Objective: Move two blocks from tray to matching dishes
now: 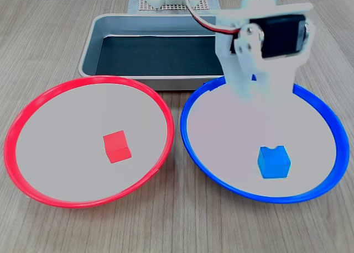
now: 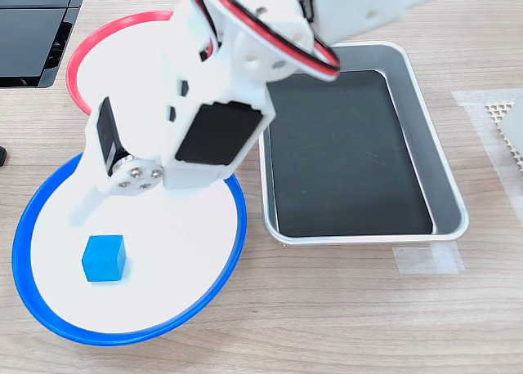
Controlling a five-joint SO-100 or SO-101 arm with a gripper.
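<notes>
Sitting in the blue-rimmed dish, the blue block is resting flat on the pale centre, toward the dish's near side in the first exterior view, with one corner edge turned a little toward that camera. As a cube it is showing no long axis. In the second exterior view the same block is lying squarer to the picture, toward the second exterior view's left of the dish.

The red block is lying flat in the middle of the red-rimmed dish, turned slightly askew. Only the first exterior view is showing it; in the second exterior view the arm is covering most of that dish.

The gripper is hanging over the blue-rimmed dish, low over the blue block, holding nothing; its jaws are standing slightly apart. In the second exterior view one white finger is pointing down toward the block.

The tray, with its dark floor, is lying just behind both dishes, its long side running across the first exterior view.
</notes>
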